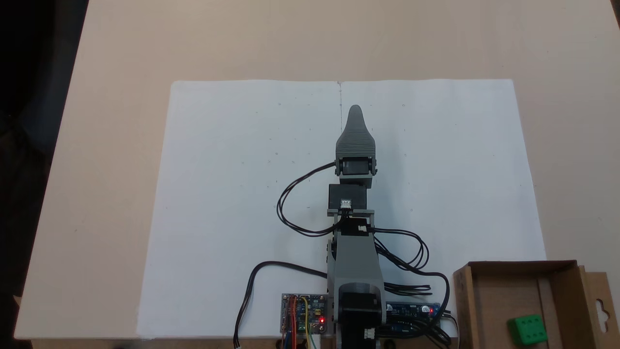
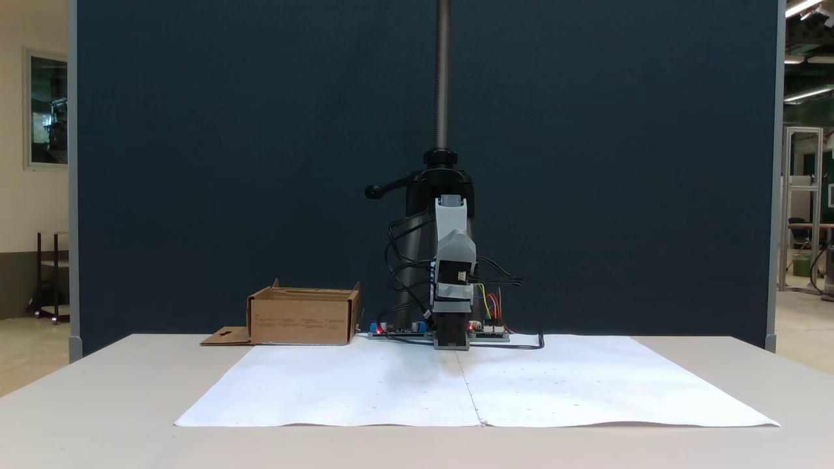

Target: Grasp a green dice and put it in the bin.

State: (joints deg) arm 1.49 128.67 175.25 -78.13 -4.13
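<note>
White paper sheet [image 2: 479, 391] lies nearest the front cam. Green dice [image 1: 528, 330] already sits inside bin [image 1: 489, 291], well off to the gripper's [image 1: 355, 112] lower right in the top-down view; jaw state can't be told, nothing held.

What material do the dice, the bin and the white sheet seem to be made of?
Dice: probably plastic; bright, even green with a slight sheen and recessed round pips.
Bin: cardboard, matte brown, with folded walls and raw cut edges; also seen from the side.
White sheet: apparently paper, thin and matte, with a centre seam or crease.
</note>
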